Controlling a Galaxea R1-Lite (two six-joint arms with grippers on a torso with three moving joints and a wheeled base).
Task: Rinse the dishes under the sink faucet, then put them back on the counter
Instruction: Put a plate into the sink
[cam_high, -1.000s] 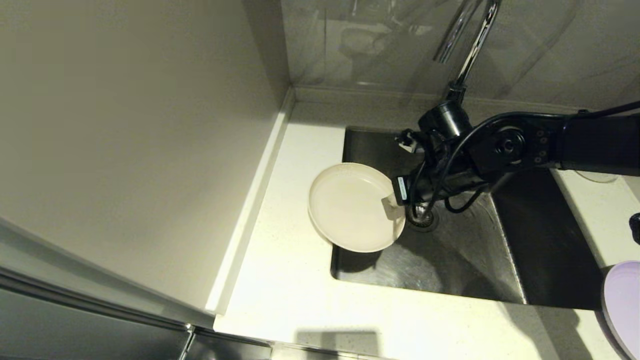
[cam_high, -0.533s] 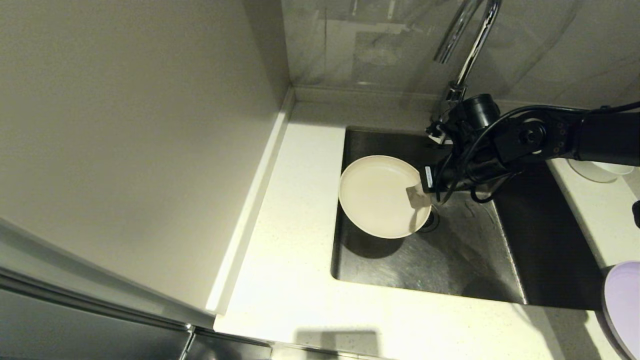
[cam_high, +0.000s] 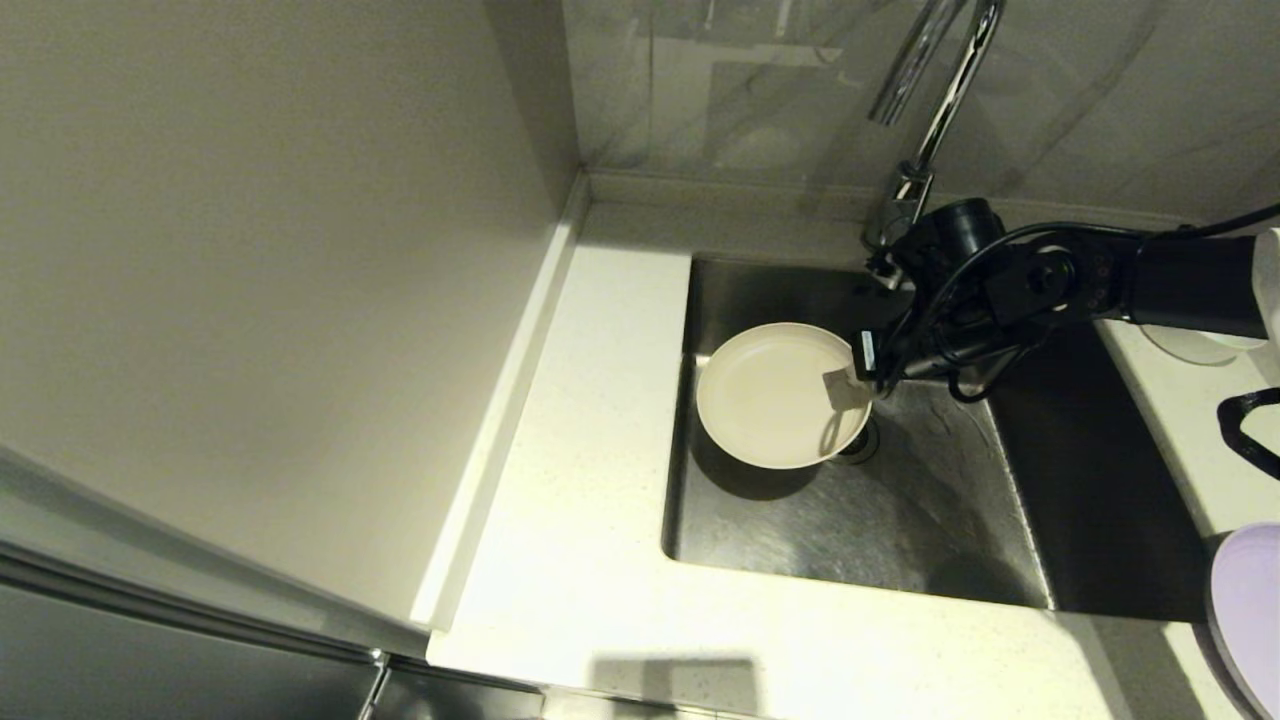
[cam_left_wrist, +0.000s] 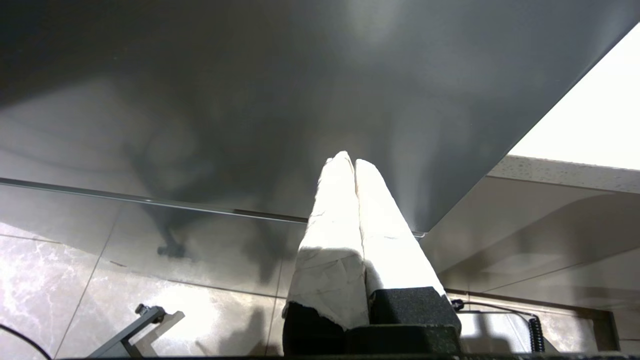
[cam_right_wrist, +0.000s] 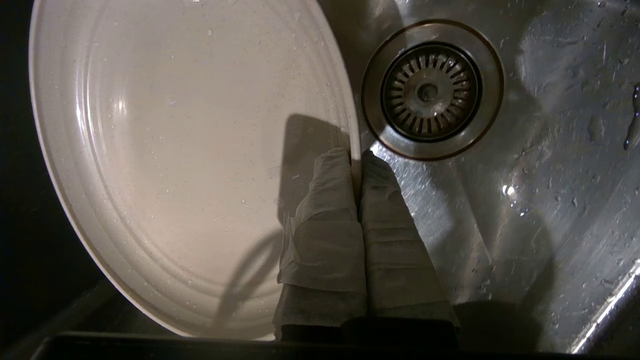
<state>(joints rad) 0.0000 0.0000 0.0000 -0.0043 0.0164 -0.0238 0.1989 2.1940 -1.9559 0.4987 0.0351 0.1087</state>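
The right gripper (cam_high: 848, 388) is pinching the cream plate (cam_high: 775, 400) by its rim over the sink (cam_high: 930, 520), probably just left of the faucet (cam_high: 925, 60) spout.

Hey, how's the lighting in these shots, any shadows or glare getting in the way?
Head view: the cream plate throws a dark shadow on the sink floor, and the counter is brightly lit. Right wrist view: the right gripper, clamped on the plate's rim, shadows its face; wet steel glints around the drain strainer. Left wrist view: the left gripper glares white against a dim panel.
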